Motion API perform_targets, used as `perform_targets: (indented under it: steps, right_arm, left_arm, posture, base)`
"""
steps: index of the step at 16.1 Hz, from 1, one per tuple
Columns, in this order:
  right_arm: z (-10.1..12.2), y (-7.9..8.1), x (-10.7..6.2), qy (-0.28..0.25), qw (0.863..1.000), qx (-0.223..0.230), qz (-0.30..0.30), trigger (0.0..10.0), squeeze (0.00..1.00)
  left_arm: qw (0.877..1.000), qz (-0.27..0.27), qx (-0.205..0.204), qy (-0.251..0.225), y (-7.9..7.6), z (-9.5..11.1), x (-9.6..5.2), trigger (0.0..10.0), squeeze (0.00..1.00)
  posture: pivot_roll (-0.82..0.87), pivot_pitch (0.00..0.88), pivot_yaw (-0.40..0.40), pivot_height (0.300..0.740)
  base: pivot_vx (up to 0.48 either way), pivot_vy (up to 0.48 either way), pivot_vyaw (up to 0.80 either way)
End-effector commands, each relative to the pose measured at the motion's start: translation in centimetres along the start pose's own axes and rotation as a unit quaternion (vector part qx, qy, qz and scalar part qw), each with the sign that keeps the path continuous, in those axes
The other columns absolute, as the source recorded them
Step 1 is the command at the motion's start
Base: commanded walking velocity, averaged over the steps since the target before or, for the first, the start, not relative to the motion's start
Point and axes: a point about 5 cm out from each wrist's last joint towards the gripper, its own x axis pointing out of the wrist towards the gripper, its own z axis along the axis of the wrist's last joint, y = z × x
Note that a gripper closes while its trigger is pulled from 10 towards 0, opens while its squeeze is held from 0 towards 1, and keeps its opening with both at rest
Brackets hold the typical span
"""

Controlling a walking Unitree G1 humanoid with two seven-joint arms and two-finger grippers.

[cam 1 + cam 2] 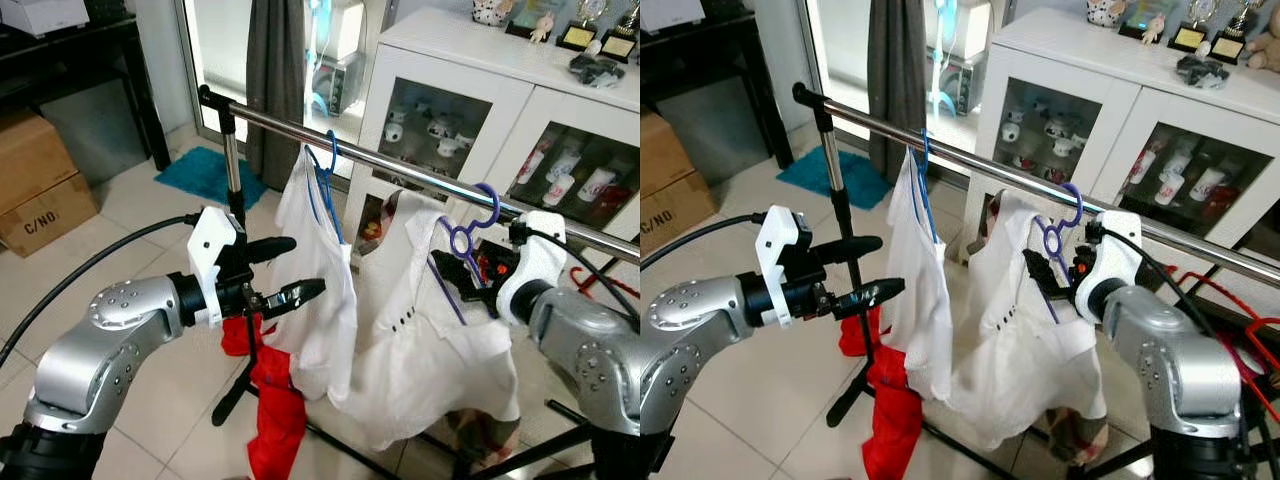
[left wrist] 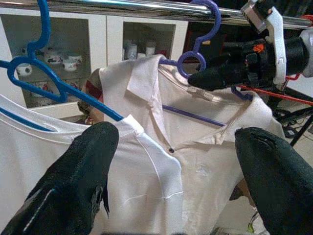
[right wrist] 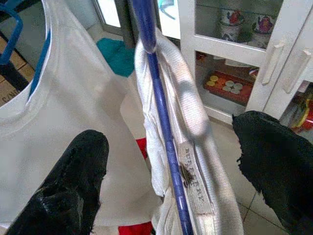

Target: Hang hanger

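We see the purple hanger [image 1: 462,243] just at the right claw [image 3: 168,181], its thin plastic bar running between the spread fingers, not clamped. Its hook curls against the shiny steel rail [image 1: 400,168]. The soft white polo shirt [image 2: 205,142] hangs below. The left claw [image 1: 285,270], also open, is farther, beside the blue hanger [image 1: 325,180].

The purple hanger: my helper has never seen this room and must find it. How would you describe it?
Start at the long silver rail in front of the white glass-door cabinet. Two white garments hang there; the purple hanger carries the collared shirt, beside the right pincer. Its neighbour, holding the collarless top, is blue, and each one has a small ring below its hook.
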Motion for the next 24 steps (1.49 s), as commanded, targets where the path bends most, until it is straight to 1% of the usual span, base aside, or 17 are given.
perform_targets:
  steps: [1,2,3,4,6,9,10,11,12,13,14,15,16,17,19,21,24]
  right_arm:
    - [0.4,-0.4,-0.1,-0.006,1.0,-0.004,-0.011,7.9,0.0]
    - [0.3,-0.4,-0.1,-0.004,1.0,-0.005,-0.012,6.6,0.0]
    - [0.2,-0.4,-0.2,-0.003,1.0,-0.002,-0.012,5.9,0.0]
    - [-0.1,-0.4,-0.2,-0.002,1.0,-0.001,-0.013,4.9,0.0]
    - [0.0,-0.1,0.2,-0.005,1.0,0.001,-0.013,4.5,0.0]
    - [0.1,-0.1,-0.1,-0.011,1.0,0.003,-0.015,4.0,0.0]
    - [-0.1,0.0,-0.2,-0.009,1.0,0.007,-0.014,3.3,0.0]
    - [-0.3,0.1,-0.2,-0.005,1.0,0.011,-0.011,1.8,0.0]
    - [-0.5,0.2,-0.1,-0.003,1.0,0.013,-0.009,0.0,0.0]
    - [-0.7,0.5,0.0,0.002,1.0,0.015,0.001,0.0,0.0]
    - [-1.0,0.8,0.0,0.005,1.0,0.012,0.01,0.0,0.0]
    - [-1.3,1.2,0.2,0.007,1.0,0.013,0.016,0.0,0.0]
    - [-1.0,1.2,0.2,0.0,1.0,0.014,0.015,0.0,0.0]
    - [-0.4,1.1,0.3,-0.008,1.0,0.013,0.011,0.0,0.0]
    - [-0.2,1.1,0.3,-0.015,1.0,0.017,0.006,0.0,0.0]
    - [0.3,1.3,0.6,-0.024,0.999,0.024,0.009,0.0,0.0]
    - [0.5,1.3,0.7,-0.025,0.999,0.019,0.009,0.0,0.0]
  left_arm:
    - [1.0,-0.006,0.006,-0.003,-0.5,0.1,0.2,10.0,0.0]
    - [1.0,-0.003,0.004,-0.005,-0.7,-0.1,0.1,10.0,0.0]
    - [1.0,-0.002,0.003,-0.004,-0.8,-0.3,0.0,10.0,0.0]
    - [1.0,-0.002,0.002,-0.002,-0.9,-0.5,-0.2,10.0,0.0]
    - [1.0,-0.001,0.006,-0.003,-0.4,-0.4,-0.1,10.0,0.0]
    - [1.0,-0.008,0.009,-0.014,-0.2,0.0,0.8,10.0,0.0]
    - [1.0,-0.008,0.01,-0.011,-0.3,-0.1,0.9,10.0,0.0]
    - [1.0,-0.007,0.016,-0.008,-0.3,-0.1,0.8,10.0,0.0]
    - [1.0,-0.006,0.02,-0.005,-0.3,0.0,0.7,10.0,0.0]
    - [1.0,0.002,0.018,-0.009,-0.4,0.0,0.5,10.0,0.0]
    - [1.0,0.008,0.014,-0.01,-0.6,-0.3,0.0,10.0,0.0]
    - [1.0,0.015,0.0,-0.01,-1.0,-1.0,-0.6,10.0,0.0]
    - [1.0,0.014,-0.003,-0.012,-0.9,-1.0,-0.4,10.0,0.0]
    - [1.0,0.014,0.004,-0.014,-0.1,-0.7,0.2,10.0,0.0]
    - [1.0,0.012,0.016,-0.018,0.7,0.2,0.7,10.0,0.0]
    - [0.999,0.019,0.029,-0.025,0.9,0.9,0.7,10.0,0.0]
    - [0.999,0.027,0.027,-0.028,0.8,0.8,0.6,10.0,0.0]
  posture:
    - [-0.05,0.0,-0.116,0.74]
    - [-0.05,0.0,-0.12,0.74]
    - [-0.05,0.0,-0.116,0.74]
    - [-0.05,0.0,-0.109,0.74]
    - [-0.05,0.0,-0.094,0.74]
    - [-0.06,0.0,-0.086,0.74]
    - [-0.04,0.0,-0.104,0.74]
    - [-0.04,0.0,-0.121,0.74]
    - [-0.04,0.0,-0.121,0.74]
    - [-0.03,0.0,-0.14,0.74]
    - [-0.03,0.0,-0.131,0.74]
    - [-0.05,0.0,-0.102,0.74]
    - [-0.04,0.0,-0.097,0.74]
    - [-0.05,0.0,-0.089,0.74]
    - [-0.04,0.0,-0.089,0.74]
    - [-0.04,0.0,-0.101,0.74]
    - [-0.04,0.0,-0.107,0.74]
  base:
    - [0.0,0.0,0.0]
    - [0.0,0.0,0.0]
    - [0.0,0.0,0.0]
    - [0.0,0.0,0.0]
    - [0.0,0.0,0.0]
    - [0.0,0.0,0.0]
    - [0.0,0.0,0.0]
    - [0.0,0.0,0.0]
    - [0.0,0.0,0.0]
    - [0.0,0.0,0.0]
    - [0.0,0.0,0.0]
    - [0.0,0.0,0.0]
    - [0.0,0.0,0.0]
    - [0.0,0.0,0.0]
    - [0.0,0.0,0.0]
    - [0.0,0.0,0.0]
    - [0.0,0.0,0.0]
